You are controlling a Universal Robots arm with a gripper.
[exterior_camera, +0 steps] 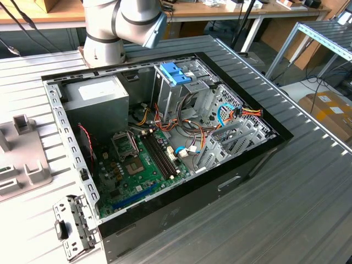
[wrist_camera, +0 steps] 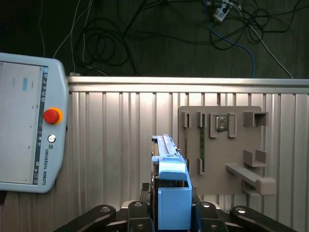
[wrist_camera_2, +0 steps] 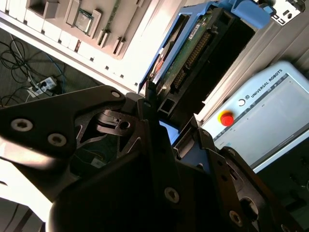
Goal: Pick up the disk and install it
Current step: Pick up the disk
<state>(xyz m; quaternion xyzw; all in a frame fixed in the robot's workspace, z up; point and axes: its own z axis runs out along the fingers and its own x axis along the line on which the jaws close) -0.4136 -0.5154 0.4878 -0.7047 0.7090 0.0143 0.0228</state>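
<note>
The disk [wrist_camera: 166, 159] is a grey drive in a light-blue carrier with a blue end tab, seen edge-on in the first wrist view. My gripper [wrist_camera: 172, 212] is shut on it, with a black finger on each side of the tab. In the second wrist view the disk [wrist_camera_2: 190, 53] sticks out beyond the black fingers [wrist_camera_2: 154, 140] and shows its green circuit board and connector row. The disk hangs above a ribbed metal table [wrist_camera: 120, 145]. The open computer case [exterior_camera: 165, 137] lies on its side in the exterior view, with the drive cage [exterior_camera: 181, 93] at its far end.
A grey fixture plate [wrist_camera: 222, 145] with raised blocks lies on the table beside the held disk. A teach pendant [wrist_camera: 24, 125] with a red button lies on the other side. The arm's base [exterior_camera: 121, 27] stands behind the case. A blue latch [exterior_camera: 175, 71] tops the cage.
</note>
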